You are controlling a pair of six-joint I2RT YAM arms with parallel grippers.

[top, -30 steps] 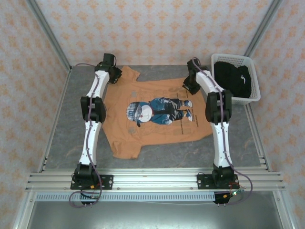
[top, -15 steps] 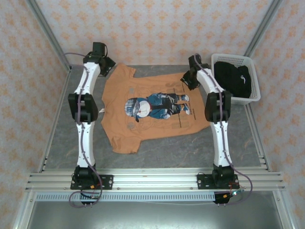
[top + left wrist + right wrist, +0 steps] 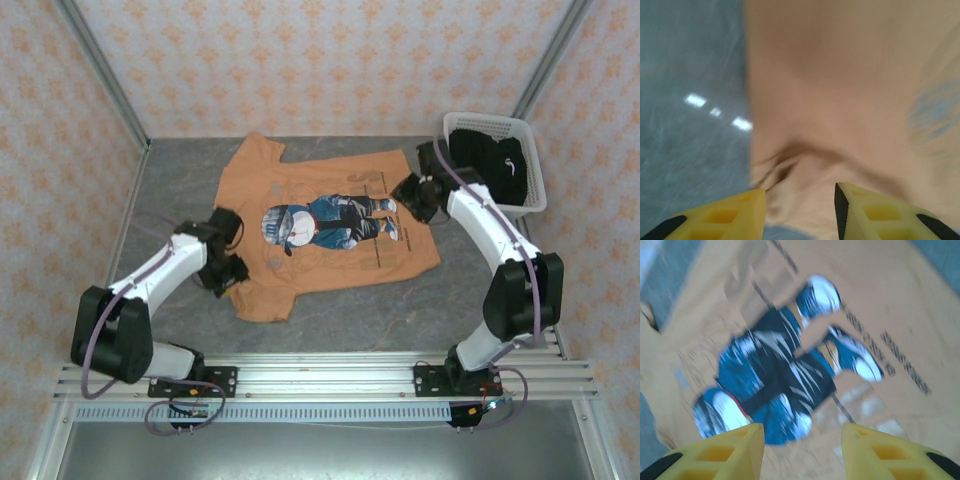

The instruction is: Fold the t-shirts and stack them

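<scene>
Fingers (image 3: 725,215) of left gripper (image 3: 799,194) stand apart, empty, over a puckered spot on the near-left edge of the orange-tan t-shirt (image 3: 330,275). Right gripper (image 3: 802,432) likewise parted, empty, above that shirt's right side. Shirt lies spread, print (image 3: 330,225) up; black t-shirt (image 3: 490,165) sits in basket (image 3: 537,205) to its right. Judged step: taking hold for first fold. Next: lower both, pinch cloth edges cleanly.
</scene>
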